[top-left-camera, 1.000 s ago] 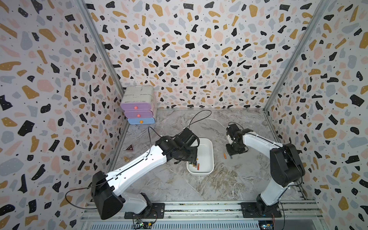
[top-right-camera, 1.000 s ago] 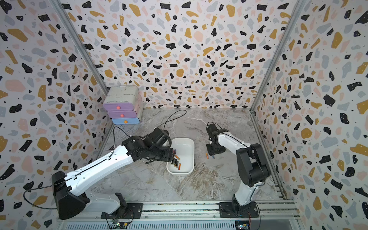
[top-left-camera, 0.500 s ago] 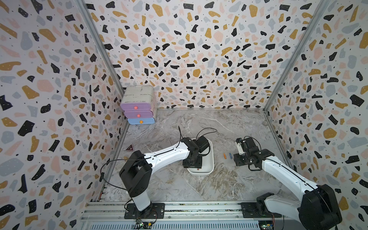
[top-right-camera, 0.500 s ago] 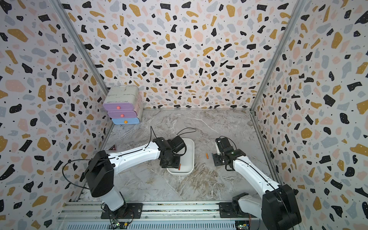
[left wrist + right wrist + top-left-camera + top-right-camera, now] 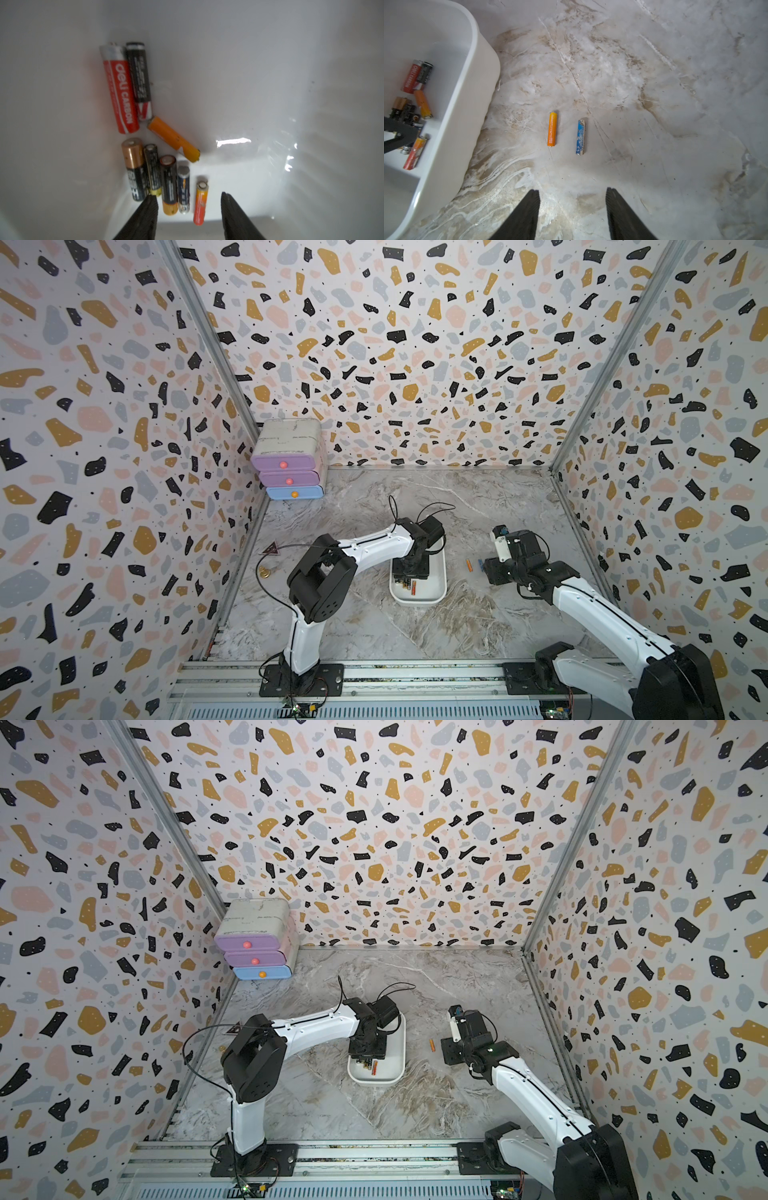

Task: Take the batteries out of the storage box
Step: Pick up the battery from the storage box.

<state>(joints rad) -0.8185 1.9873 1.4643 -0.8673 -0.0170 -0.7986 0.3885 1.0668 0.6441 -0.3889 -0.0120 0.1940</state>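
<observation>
Right wrist view: right hand (image 5: 572, 190) has released, and a scuffed blue cylindrical battery (image 5: 580, 137) now lies ahead of it beside an orange battery (image 5: 552, 129) on the marble counter (image 5: 654, 104). Meanwhile the left hand (image 5: 188, 196), jaws apart, is down inside the shallow white plastic storage box (image 5: 270, 62); eight batteries (image 5: 121, 91) remain.

Left pincer (image 5: 188, 197): in both top views hidden under own wrist at frame centre, fingertips unseen. Batteries (image 5: 409, 585) in storage box (image 5: 434, 591): too small to tell wrappers, some covered by wrist. Blue battery (image 5: 480, 563): mostly hidden behind right pincer (image 5: 572, 193), mid-right of frame. Right arm (image 5: 602, 614): cut off at lower right corner. Right wrist view: storage box cut by frame edge.
</observation>
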